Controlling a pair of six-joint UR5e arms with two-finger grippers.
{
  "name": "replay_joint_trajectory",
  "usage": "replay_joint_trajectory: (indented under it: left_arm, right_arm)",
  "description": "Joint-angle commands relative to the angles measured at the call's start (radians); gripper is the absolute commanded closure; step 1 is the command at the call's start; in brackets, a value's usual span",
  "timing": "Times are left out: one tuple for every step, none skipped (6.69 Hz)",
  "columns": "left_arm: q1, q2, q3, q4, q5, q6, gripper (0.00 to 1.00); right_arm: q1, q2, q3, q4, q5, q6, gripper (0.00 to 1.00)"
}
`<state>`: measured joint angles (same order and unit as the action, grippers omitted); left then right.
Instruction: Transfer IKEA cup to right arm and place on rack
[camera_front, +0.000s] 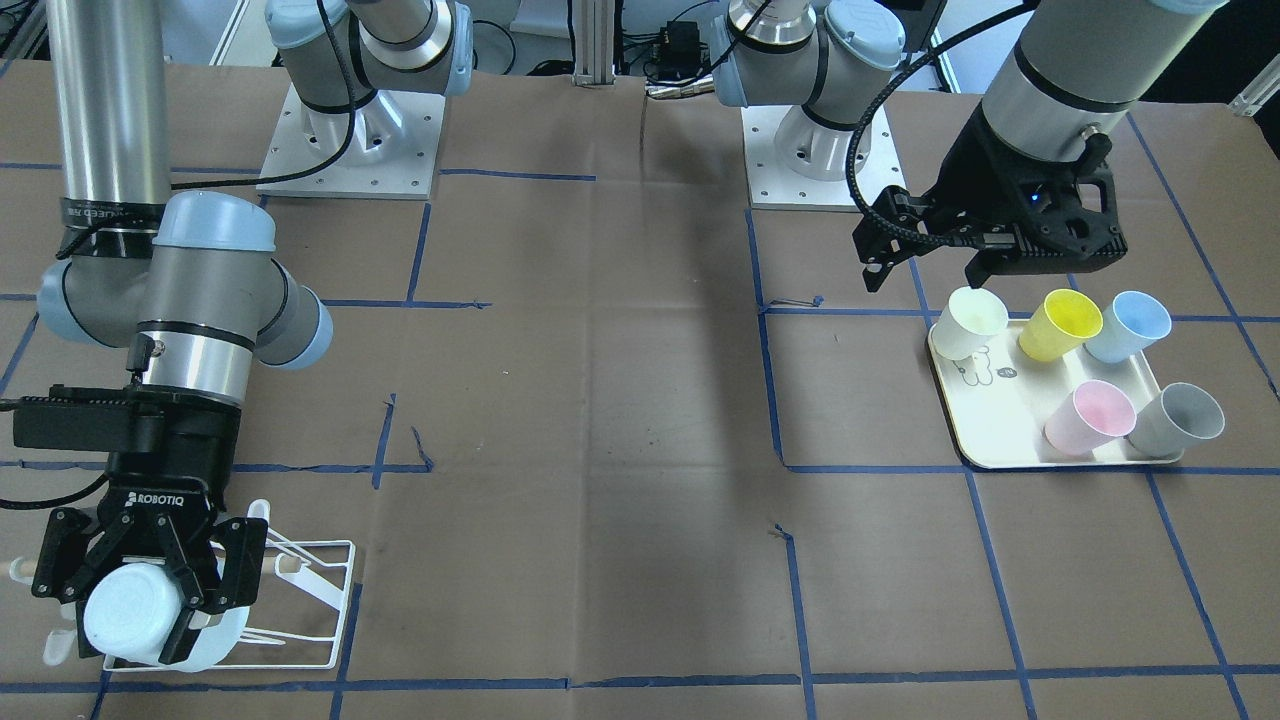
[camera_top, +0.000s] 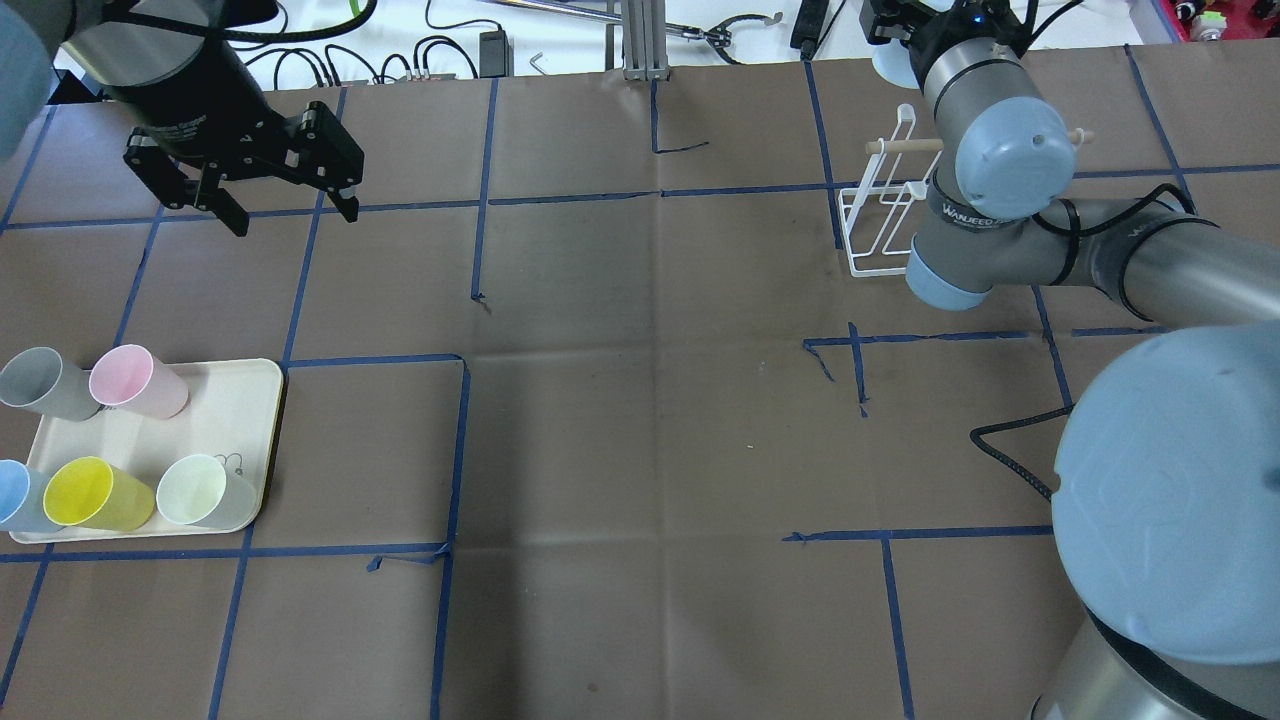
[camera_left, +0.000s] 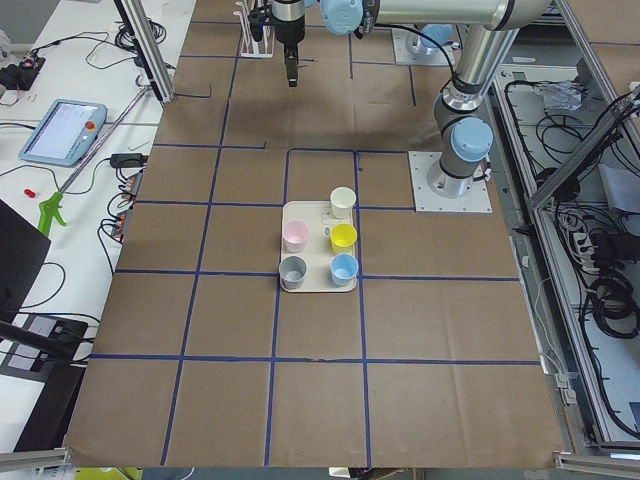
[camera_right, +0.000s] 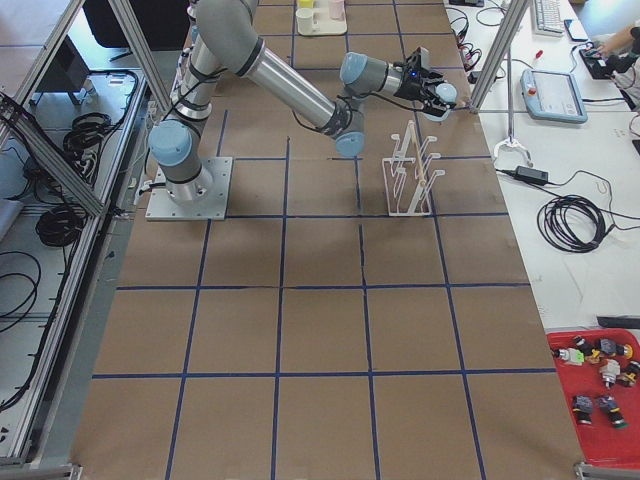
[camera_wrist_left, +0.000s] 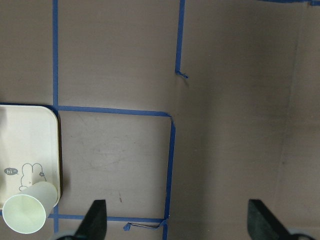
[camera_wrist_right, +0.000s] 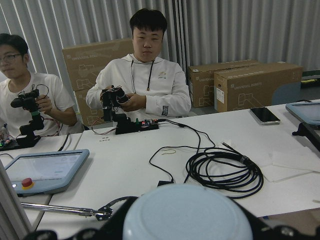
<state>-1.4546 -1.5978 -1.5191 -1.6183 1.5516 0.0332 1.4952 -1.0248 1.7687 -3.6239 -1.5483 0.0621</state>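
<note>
My right gripper (camera_front: 135, 625) is shut on a pale blue IKEA cup (camera_front: 120, 600), held upside down with its base facing up. It hangs over the end of the white wire rack (camera_front: 315, 590) near the table's far edge. The cup's base fills the bottom of the right wrist view (camera_wrist_right: 187, 215). In the exterior right view the cup (camera_right: 445, 96) is above the rack (camera_right: 410, 170). My left gripper (camera_front: 928, 265) is open and empty, above the table just beside the cream tray (camera_front: 1010, 410). Its fingertips (camera_wrist_left: 95, 220) show wide apart in the left wrist view.
The tray (camera_top: 235, 400) holds several cups: white (camera_front: 975, 322), yellow (camera_front: 1062, 322), blue (camera_front: 1130, 325), pink (camera_front: 1092, 415), grey (camera_front: 1180, 420). Two arm bases (camera_front: 350, 140) stand at the robot's side. Operators (camera_wrist_right: 147, 85), a pendant tablet and cables lie beyond the table.
</note>
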Motion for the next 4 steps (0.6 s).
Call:
replay_joint_trajectory:
  left_arm:
    - [0.150, 0.112, -0.153, -0.005, 0.007, 0.159, 0.01]
    - [0.240, 0.181, -0.253, 0.007, 0.004, 0.279, 0.01]
    - [0.325, 0.217, -0.319, 0.039, 0.007, 0.363, 0.01]
    - [0.394, 0.228, -0.376, 0.090, 0.052, 0.413, 0.01]
  right_arm:
    - [-0.012, 0.072, -0.002, -0.105, 0.001, -0.085, 0.94]
    - [-0.013, 0.080, 0.003, -0.110, 0.001, -0.085, 0.94]
    - [-0.012, 0.089, 0.005, -0.119, -0.001, -0.085, 0.94]
    - [-0.013, 0.106, 0.020, -0.158, 0.000, -0.084, 0.94]
